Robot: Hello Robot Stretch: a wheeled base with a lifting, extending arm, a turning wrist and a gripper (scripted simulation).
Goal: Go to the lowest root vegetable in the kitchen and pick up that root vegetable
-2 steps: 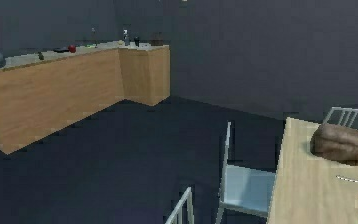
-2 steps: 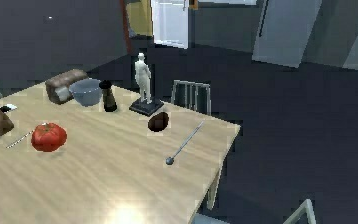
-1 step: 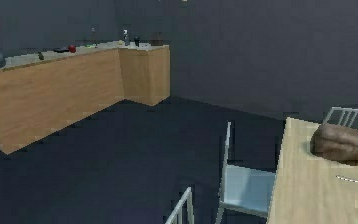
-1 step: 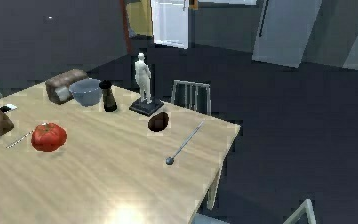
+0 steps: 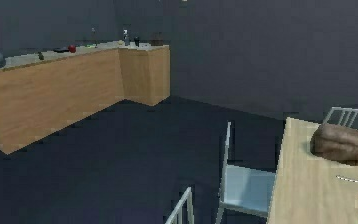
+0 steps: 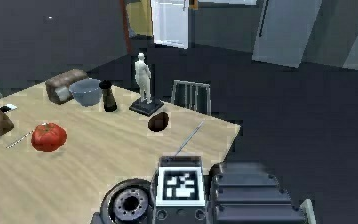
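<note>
A small dark brown oval thing point(image 6: 158, 122), potato-like in shape, lies on the light wooden table point(image 6: 87, 170) in the arm side view, just in front of a white statue point(image 6: 143, 78). At that view's bottom edge sits the arm's dark body with a white marked square point(image 6: 182, 186). Left of it is the gripper's round dark body point(image 6: 127, 206). Its far end cannot be made out, so I cannot tell whether it holds anything. The forward view has the same table point(image 5: 307, 190) at its right.
On the table stand a red tomato point(image 6: 49, 136), a grey bowl point(image 6: 85, 92), a dark bottle point(image 6: 107, 97) and brown loaves point(image 6: 65, 85) point(image 5: 337, 142). Chairs point(image 5: 242, 185) point(image 6: 192, 95) flank it. A wooden L-shaped counter point(image 5: 57, 95) lines the far left, across open dark floor point(image 5: 137, 150). A bare dark wall stands beyond.
</note>
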